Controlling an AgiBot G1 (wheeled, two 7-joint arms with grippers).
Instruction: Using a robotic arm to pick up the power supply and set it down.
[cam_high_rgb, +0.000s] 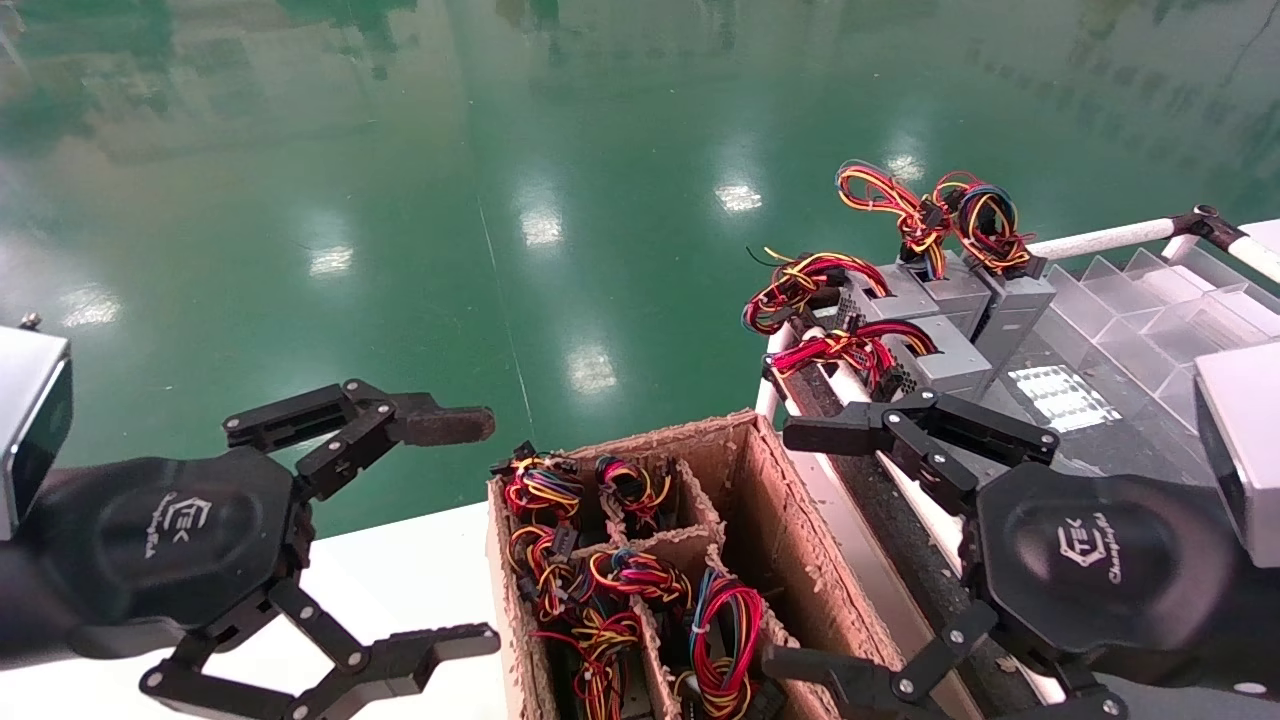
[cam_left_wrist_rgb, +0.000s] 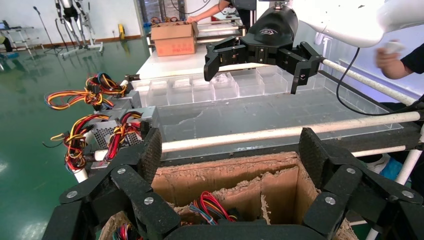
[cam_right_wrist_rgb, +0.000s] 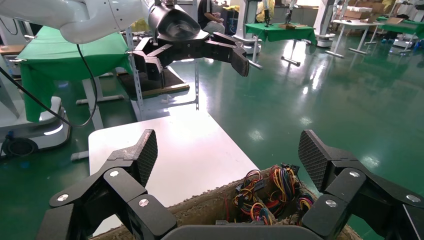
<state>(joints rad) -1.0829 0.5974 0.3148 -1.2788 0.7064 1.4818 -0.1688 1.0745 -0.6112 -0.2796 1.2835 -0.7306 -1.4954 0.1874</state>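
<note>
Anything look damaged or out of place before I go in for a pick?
The cardboard box is worn: its rim and dividers are ragged and crumbling. The left gripper has a brownish, worn fingertip pad. Both grippers hang open and empty, the right gripper over the box. Nothing is spilled.

Power supplies' bodies in the cardboard box — hidden beneath wire bundles

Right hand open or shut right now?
Open. The right hand hangs over the cardboard box with its fingers spread wide apart and nothing held between them.
</note>
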